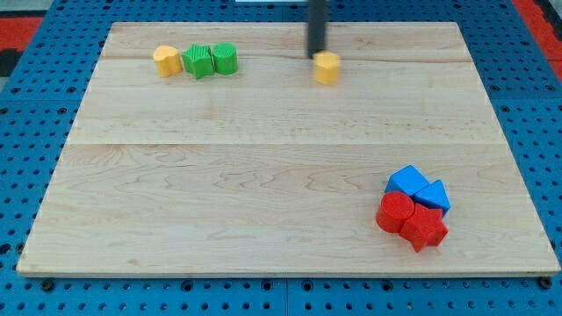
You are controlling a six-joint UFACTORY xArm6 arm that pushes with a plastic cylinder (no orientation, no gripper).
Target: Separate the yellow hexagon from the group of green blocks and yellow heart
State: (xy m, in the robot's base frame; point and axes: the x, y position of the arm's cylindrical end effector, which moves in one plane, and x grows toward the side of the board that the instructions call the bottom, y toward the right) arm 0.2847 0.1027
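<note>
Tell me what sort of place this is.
Probably a robotics lab's tabletop test rig: a bare wooden board lies on a blue perforated base, small coloured blocks such as the yellow hexagon sit on it, and my tip touches that hexagon's upper left.

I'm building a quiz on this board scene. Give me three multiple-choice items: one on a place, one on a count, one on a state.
1. Where is my tip?
A. just above the lone yellow block
B. beside the red blocks
C. at the view's bottom left

2. How many green blocks are there?
A. one
B. two
C. four

3. The lone yellow block and the green group are:
A. touching
B. stacked
C. apart

Answers: 1 A, the rod ends at that block's top left edge. 2 B, a green block and another green block sit side by side. 3 C, bare board lies between them.
</note>
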